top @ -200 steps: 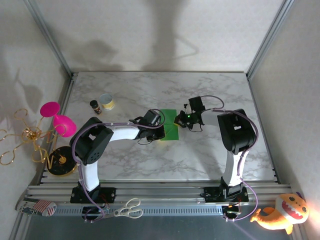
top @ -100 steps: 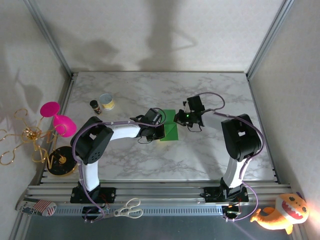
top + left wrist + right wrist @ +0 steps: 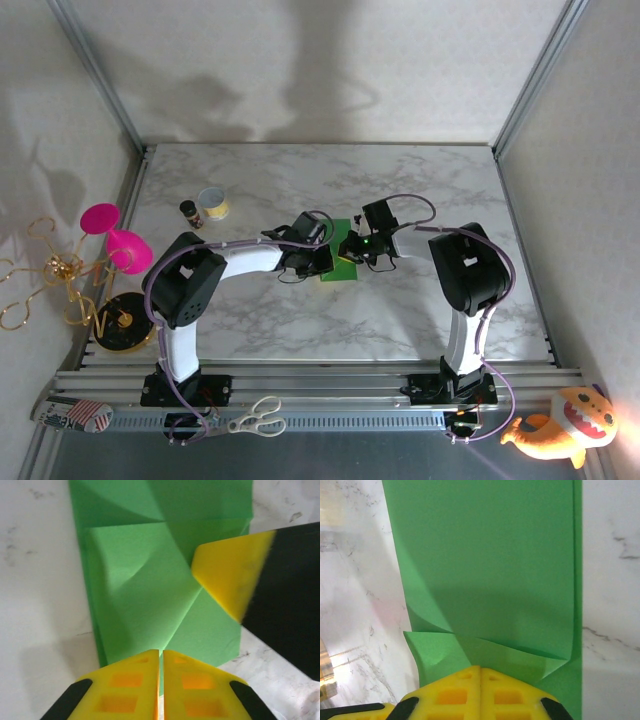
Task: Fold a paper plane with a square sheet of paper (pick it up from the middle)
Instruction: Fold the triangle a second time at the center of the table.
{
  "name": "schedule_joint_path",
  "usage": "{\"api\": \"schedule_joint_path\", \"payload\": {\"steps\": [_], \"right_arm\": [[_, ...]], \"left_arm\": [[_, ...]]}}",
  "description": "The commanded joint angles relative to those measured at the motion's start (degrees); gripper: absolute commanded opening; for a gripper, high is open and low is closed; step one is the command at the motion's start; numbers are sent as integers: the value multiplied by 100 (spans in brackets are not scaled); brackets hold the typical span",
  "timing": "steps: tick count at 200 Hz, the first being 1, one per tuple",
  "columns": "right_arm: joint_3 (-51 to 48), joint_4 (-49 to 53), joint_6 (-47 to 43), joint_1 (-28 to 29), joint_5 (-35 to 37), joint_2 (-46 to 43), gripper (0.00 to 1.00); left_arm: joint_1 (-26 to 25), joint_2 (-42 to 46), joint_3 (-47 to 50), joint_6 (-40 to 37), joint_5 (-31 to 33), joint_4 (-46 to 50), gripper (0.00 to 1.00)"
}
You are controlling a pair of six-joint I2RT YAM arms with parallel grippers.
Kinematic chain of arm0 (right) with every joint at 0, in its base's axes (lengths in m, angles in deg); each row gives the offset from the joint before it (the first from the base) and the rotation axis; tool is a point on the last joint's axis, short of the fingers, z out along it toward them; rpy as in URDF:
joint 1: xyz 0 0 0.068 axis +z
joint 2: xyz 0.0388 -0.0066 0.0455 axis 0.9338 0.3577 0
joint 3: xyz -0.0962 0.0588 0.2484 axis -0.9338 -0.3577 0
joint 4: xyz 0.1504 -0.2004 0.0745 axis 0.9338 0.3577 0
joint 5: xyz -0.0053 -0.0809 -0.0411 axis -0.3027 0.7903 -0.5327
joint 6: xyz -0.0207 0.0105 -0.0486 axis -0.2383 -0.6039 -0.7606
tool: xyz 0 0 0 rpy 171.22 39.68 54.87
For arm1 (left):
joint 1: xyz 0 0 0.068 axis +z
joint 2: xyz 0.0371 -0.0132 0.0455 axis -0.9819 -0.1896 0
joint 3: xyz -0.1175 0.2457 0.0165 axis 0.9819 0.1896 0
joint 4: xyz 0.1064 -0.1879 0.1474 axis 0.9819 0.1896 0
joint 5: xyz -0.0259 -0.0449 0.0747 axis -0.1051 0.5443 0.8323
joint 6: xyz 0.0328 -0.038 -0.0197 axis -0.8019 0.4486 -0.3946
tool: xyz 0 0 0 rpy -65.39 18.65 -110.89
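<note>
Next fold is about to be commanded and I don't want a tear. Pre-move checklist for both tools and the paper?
1. Left tool jaws together: ok.
2. Right tool jaws together: ok.
3. Both tools over the green paper: ok; the right tool's finger lies on a diagonal crease.
4. Paper actually pinched by either tool: cannot tell.
5. Paper lying on the table: ok, though one flap edge looks slightly raised.
6. Dart shape finished: not ok, wide piece with folded flaps.

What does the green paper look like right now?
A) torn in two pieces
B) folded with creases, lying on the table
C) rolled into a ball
B: the green paper shows folded-over flaps and crease lines, lying on the marble table.
</note>
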Motion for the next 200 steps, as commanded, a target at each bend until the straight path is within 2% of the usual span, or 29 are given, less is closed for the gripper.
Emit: {"api": "schedule_joint_path", "payload": {"steps": [1,50,85,139,200], "right_arm": [[63,321,21,9,276,230,5],[52,434,65,9,354,314,4],[74,602,65,2,509,357,4],[98,769,119,-27,675,468,4],[129,784,92,-35,693,438,3]], "left_arm": [[-9,-126,-237,60,-83,-154,12],[-2,-489,-302,-22,-117,-203,9],[-2,-524,23,-278,-101,-34,4],[-4,27,1186,-745,-161,276,0],[18,688,1459,-1174,14,1169,0]]}}
